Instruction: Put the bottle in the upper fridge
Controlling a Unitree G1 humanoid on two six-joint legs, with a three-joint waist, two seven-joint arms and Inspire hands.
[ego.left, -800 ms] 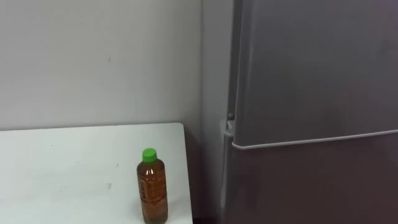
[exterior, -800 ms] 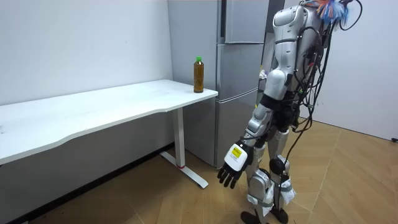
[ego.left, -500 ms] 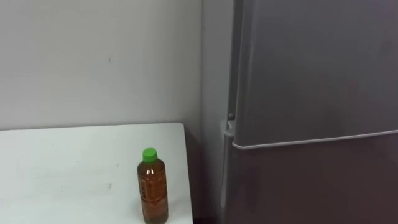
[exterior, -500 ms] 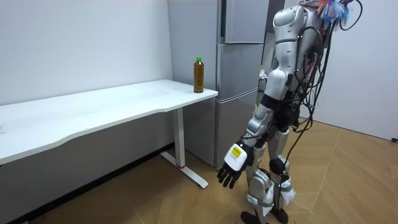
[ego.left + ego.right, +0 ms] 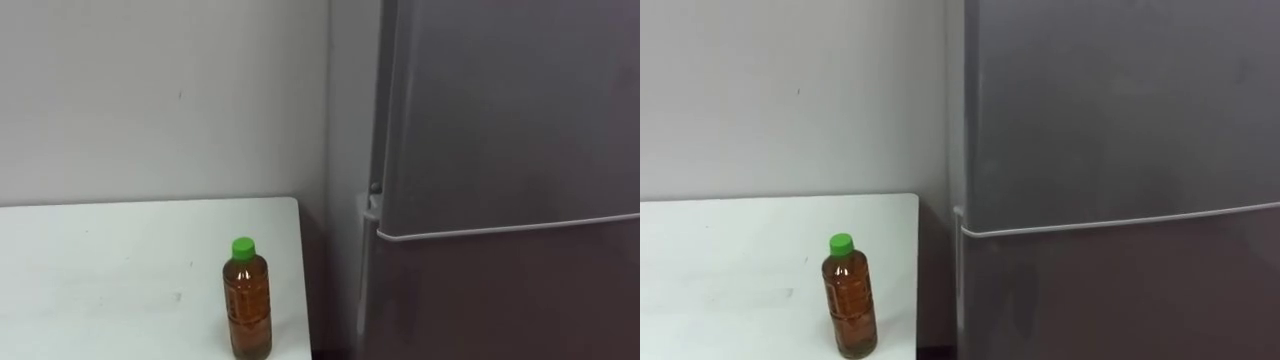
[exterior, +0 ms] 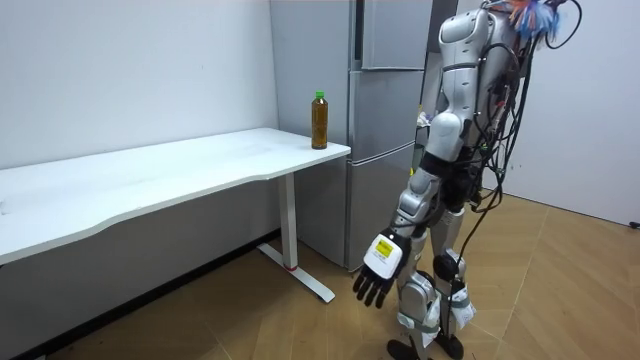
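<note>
Bottle (image 5: 247, 298) stands upright at the desk (image 5: 100, 270) corner beside the closed fridge (image 5: 500, 150), well above the left robot hand (image 6: 378, 268). That hand hangs low, fingers relaxed and empty: reach not yet begun.

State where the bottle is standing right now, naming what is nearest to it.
The bottle stands upright on the white table, low and left of centre in the left eye view, near the table corner that lies beside the grey fridge.
</note>
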